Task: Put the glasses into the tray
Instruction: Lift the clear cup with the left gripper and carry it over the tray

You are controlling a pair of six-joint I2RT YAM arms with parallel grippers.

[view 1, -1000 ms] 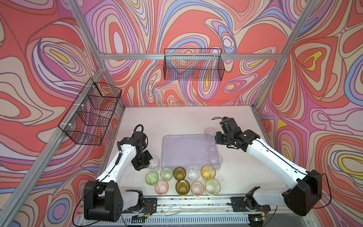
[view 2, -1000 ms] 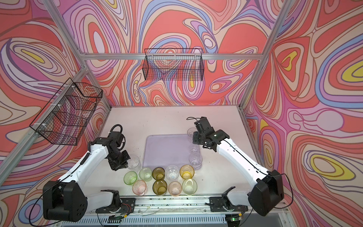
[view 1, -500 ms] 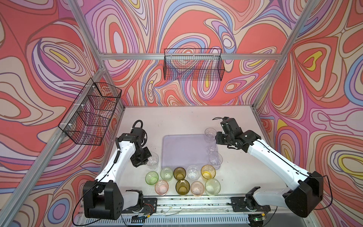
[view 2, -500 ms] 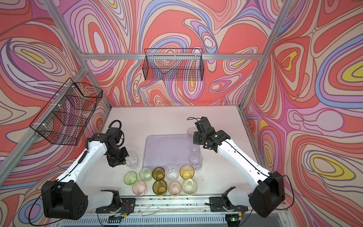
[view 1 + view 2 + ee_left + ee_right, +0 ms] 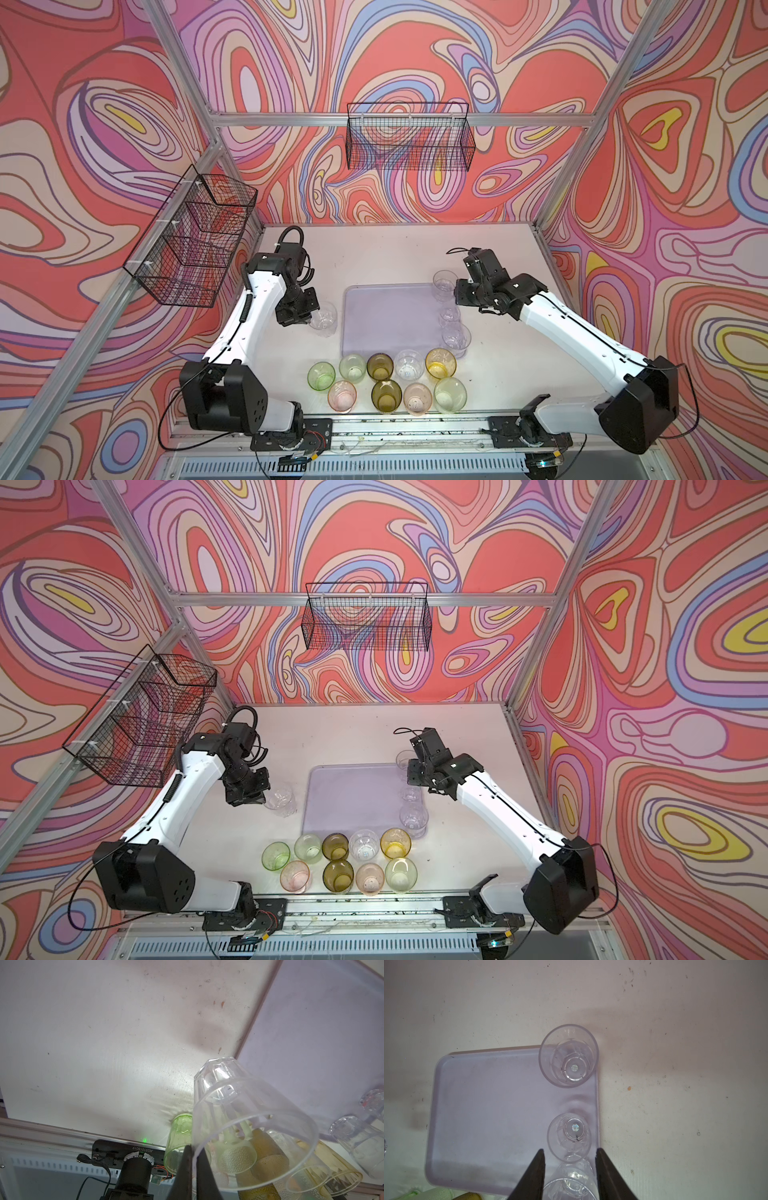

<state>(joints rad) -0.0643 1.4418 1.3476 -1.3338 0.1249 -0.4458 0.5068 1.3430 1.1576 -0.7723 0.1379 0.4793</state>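
On your left, the left hand [image 5: 193, 1149] is pinched shut on the rim of a clear glass [image 5: 323, 320], with one finger inside the wall and one outside. In both top views this glass sits just beside the left edge of the tray [image 5: 386, 316], outside it. The left wrist view shows it tilted with its mouth toward the camera, and you cannot tell whether its base touches the desk [image 5: 374, 257]. The tray lies flat in the middle of the desk, and most of its floor is bare. Three clear tumblers [image 5: 449, 314] stand upright in a line along its right edge, from the far corner to the near one. In front of the tray, nine more glasses [image 5: 386, 395] stand close together on the desk in two rows: green, pale green, olive, clear and amber behind, then pink, olive, pink and pale green in front. On your right, the right hand [image 5: 569, 1150] hovers over the line of three with its fingers partly spread. They straddle the row without gripping any tumbler, and the hand holds nothing.
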